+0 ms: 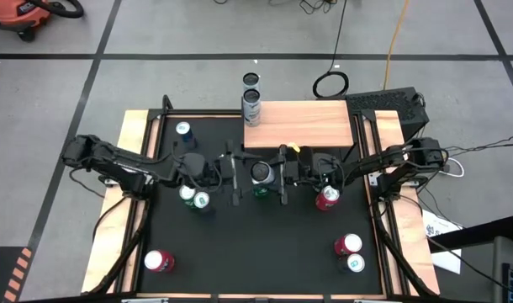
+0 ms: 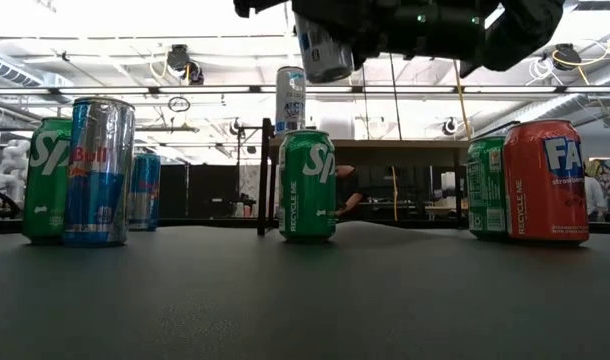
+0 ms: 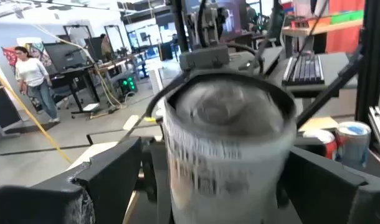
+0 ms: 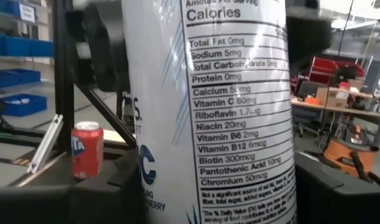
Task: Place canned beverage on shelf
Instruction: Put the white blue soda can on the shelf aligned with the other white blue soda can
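Both my claws meet mid-table; right gripper [image 1: 281,174] clamps the white can [image 1: 261,173] upright, aloft; left gripper [image 1: 236,175] stands wide beside it (letting go, I judge); the shelf [image 1: 307,124] lies just beyond, nearer my right arm.

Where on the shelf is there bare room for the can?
The shelf is bare from its middle to its right end; two cans stand at its left end. Crowded: table centre, where both hands meet around a white can.
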You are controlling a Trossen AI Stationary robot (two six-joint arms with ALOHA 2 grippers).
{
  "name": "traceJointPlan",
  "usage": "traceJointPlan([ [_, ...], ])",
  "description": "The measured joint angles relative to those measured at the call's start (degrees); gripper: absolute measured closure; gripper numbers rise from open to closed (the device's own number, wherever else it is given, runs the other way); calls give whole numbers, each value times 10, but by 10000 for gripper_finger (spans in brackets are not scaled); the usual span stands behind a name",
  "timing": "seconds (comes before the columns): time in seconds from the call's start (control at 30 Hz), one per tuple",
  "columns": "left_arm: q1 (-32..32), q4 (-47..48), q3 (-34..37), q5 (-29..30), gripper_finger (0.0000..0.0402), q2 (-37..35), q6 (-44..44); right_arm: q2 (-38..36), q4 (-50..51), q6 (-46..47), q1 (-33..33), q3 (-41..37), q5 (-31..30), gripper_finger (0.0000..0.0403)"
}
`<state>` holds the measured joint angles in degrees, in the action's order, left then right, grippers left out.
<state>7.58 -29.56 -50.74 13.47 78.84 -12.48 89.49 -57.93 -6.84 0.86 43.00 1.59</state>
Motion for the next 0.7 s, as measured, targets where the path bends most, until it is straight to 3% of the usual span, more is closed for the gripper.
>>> traceJointPlan([
  [0.23,-5,-14,0,-13,49,0,1,0,12,-1,0,0,-1,153],
  [0.5,-9,-10,0,-17,130,0,6,0,11,0,-1,0,-2,150],
  [0.7,-20,-7,0,-19,160,-1,17,0,16,5,-1,1,-4,115],
])
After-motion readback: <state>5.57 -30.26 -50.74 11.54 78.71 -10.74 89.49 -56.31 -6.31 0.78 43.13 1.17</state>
